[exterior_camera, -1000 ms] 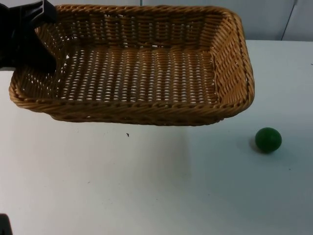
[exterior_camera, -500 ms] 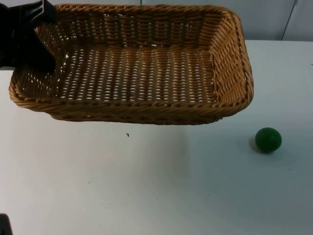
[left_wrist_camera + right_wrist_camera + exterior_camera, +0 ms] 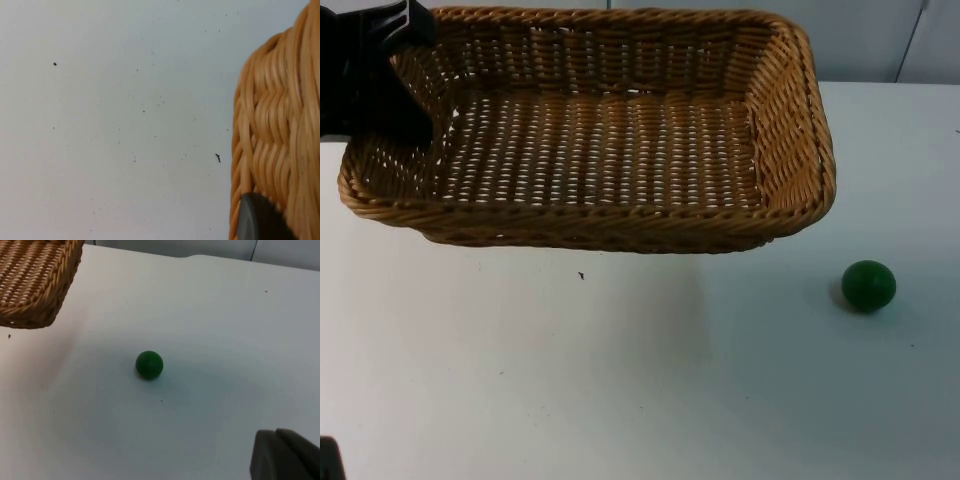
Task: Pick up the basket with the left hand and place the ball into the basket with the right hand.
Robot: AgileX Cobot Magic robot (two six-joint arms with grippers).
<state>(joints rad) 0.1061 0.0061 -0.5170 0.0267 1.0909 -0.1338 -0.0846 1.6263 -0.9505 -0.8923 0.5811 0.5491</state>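
Gripping basket [image 3: 620,140] rim, left gripper [image 3: 382,85] fingers; ball [image 3: 868,285] on table [image 3: 650,380]; right fingers' state unclear.

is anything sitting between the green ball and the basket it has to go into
Nothing visible. Bare white table lies between the green ball and the wicker basket, which the left gripper holds raised by its rim. The basket holds nothing.

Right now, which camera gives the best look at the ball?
The right wrist view: the ball sits whole and unobstructed on the table, apart from the basket. The top view shows it about as large, near the edge.
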